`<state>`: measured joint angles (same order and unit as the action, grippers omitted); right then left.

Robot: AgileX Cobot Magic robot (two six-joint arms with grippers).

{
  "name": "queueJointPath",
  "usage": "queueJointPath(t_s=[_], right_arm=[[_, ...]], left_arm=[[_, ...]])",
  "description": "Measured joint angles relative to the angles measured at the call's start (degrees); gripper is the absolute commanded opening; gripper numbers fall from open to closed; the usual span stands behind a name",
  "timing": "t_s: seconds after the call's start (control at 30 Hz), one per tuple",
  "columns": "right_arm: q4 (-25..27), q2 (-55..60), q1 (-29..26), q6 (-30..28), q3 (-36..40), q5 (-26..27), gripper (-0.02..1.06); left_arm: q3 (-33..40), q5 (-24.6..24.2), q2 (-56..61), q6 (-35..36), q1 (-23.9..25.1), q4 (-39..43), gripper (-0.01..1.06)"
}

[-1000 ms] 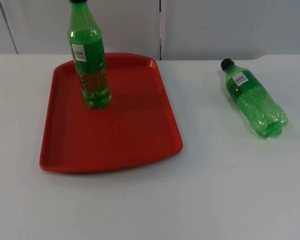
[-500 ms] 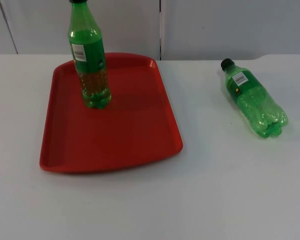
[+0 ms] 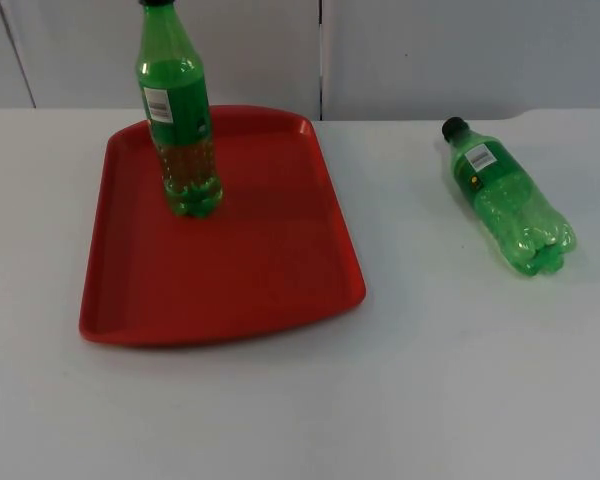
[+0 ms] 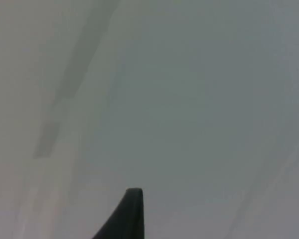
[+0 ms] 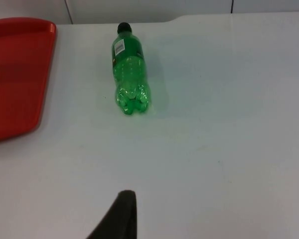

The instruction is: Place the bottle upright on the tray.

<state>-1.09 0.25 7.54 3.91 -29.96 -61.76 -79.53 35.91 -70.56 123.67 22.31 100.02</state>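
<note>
Nothing has shifted over the last second: one green bottle [image 3: 179, 130] stands upright on the red tray [image 3: 240, 270], a second green bottle [image 3: 507, 198] lies on the white tabletop [image 3: 430, 380] well right of the tray, ungrasped, so the placing looks half done.

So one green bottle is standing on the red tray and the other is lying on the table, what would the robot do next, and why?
Probably bring the right gripper toward the lying bottle. That bottle rests on its side on the white table, apart from the red tray, and shows ahead in the right wrist view. The standing bottle is already upright on the tray.
</note>
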Motion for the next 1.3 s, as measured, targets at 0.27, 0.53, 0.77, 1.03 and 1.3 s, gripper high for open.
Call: queueJointPath(t_s=[0.27, 0.53, 0.77, 1.03, 1.3], right_arm=[[0.0, 0.0, 0.0, 0.0, 0.0, 0.0, 1.05], [0.0, 0.0, 0.0, 0.11, 0.0, 0.0, 1.05], [0.0, 0.0, 0.0, 0.11, 0.0, 0.0, 1.05], [0.0, 0.0, 0.0, 0.21, 0.0, 0.0, 1.05], [0.0, 0.0, 0.0, 0.21, 0.0, 0.0, 1.05]], left_arm=[[-0.52, 22.22, 0.37, -30.17, -11.17, 0.0, 1.05], [2.56, 2.01, 1.66, -63.8, -12.39, 0.33, 1.05], [5.16, -53.86, 3.03, -80.43, -20.39, -0.24, 1.05], [5.16, -65.72, 5.62, -81.42, -21.03, -29.1, 1.05], [5.73, -66.72, 8.07, -103.36, -21.37, -63.47, 1.05]])
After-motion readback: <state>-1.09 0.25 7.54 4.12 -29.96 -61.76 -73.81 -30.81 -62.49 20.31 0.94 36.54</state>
